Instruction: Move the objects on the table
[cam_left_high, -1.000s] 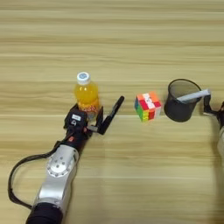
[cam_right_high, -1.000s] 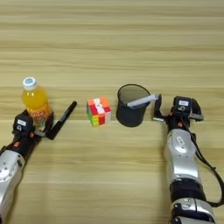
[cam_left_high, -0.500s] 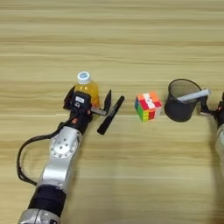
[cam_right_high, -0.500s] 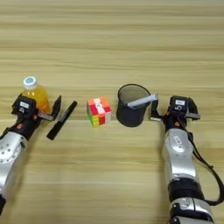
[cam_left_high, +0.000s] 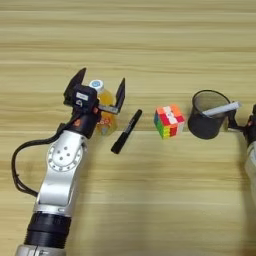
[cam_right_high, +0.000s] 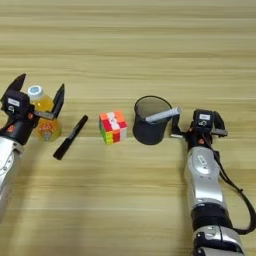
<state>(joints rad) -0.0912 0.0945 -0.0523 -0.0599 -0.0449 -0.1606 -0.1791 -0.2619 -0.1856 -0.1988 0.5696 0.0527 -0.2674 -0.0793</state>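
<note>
While the left gripper (cam_left_high: 99, 85) straddles the juice bottle (cam_left_high: 104, 107) — jaws spread — marker (cam_left_high: 126, 131) alongside.

Matt wood-grain table (cam_left_high: 150, 200), glossy clear plastic bottle (cam_left_high: 104, 120) at left, matt black mesh cup (cam_right_high: 150, 121), glossy plastic cube (cam_left_high: 169, 120), smooth silvery metal-looking arm shells (cam_left_high: 62, 165).

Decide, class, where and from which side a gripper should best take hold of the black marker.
Probably mid-barrel, from above. The black marker lies flat on the table, slanted, cap end away from the puzzle cube, so fingers should straddle its thin width. The left gripper, open around the juice bottle, is nearest.
</note>
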